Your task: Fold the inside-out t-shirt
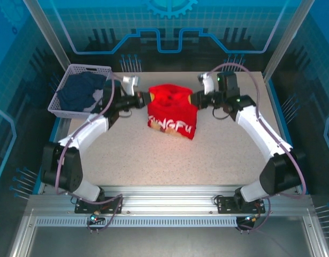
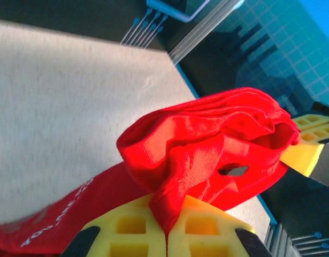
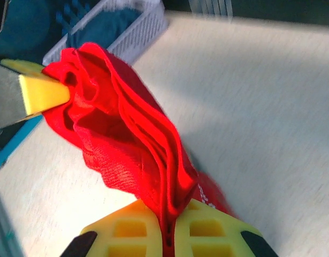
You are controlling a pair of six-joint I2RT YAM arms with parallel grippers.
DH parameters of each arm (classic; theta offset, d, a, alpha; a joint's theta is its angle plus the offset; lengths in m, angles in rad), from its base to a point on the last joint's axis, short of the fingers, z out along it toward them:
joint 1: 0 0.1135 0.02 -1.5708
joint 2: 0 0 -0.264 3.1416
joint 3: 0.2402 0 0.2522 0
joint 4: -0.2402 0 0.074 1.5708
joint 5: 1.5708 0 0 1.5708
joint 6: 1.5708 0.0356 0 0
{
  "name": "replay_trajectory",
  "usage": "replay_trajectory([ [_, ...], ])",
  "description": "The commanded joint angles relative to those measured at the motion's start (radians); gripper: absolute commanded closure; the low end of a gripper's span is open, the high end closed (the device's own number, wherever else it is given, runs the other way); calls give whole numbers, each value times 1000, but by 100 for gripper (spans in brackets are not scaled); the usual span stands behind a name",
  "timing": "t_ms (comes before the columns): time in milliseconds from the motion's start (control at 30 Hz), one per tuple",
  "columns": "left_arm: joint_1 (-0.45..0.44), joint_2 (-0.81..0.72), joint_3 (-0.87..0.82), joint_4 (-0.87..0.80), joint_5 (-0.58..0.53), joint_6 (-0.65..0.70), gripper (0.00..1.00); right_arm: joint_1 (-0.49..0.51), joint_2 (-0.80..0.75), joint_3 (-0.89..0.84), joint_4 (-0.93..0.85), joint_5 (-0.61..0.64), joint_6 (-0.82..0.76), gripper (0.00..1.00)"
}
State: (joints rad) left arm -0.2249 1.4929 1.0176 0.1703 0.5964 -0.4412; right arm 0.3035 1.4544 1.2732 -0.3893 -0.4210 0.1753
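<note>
1. Speckled beige tabletop (image 1: 217, 160) inside a blue-panelled enclosure carries the work. The bright red, soft cloth short-sleeved t-shirt (image 1: 172, 110) is found at its far middle, with the upper edge raised and bunched and the lower part, marked with white lettering, hanging above the surface.
2. The left tool (image 2: 167, 227) is seen clenched on a pinched fold of red cloth at the shirt's left end. The right tool (image 3: 168, 231) is clenched likewise on the right end, so the fabric is hung between them.
3. Each grip is judged thin: only a narrow ridge of cloth is caught, and it could be pulled free if the tools are drawn apart too hard.
4. Several layers appear to be gathered in each pinch, so a lumpy, uneven fold could be produced if they are laid down unsorted.
5. The hanging lower part could be dragged along the tabletop and crumpled under.
6. The white plastic mesh basket (image 1: 61, 110) holding a dark navy garment (image 1: 81, 91) stands near the left arm and could be knocked by a wide swing.
</note>
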Motion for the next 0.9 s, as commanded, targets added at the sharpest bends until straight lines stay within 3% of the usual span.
replay_trajectory([
  [0, -46, -121, -189, 45, -16, -33, 100, 47, -100, -172, 1, -20, 23, 96],
  [167, -112, -349, -370, -55, -67, -62, 100, 139, -236, -349, -33, 11, 93, 96],
  [300, -119, -485, -383, -134, -155, -64, 100, 158, -305, -337, -95, 94, 101, 96],
  [667, -120, -411, -27, -153, -268, 42, 100, 130, -243, 84, -188, 250, -50, 95],
  [867, -120, -446, -18, -186, -277, 85, 100, 124, -250, 161, -270, 245, -100, 95],
])
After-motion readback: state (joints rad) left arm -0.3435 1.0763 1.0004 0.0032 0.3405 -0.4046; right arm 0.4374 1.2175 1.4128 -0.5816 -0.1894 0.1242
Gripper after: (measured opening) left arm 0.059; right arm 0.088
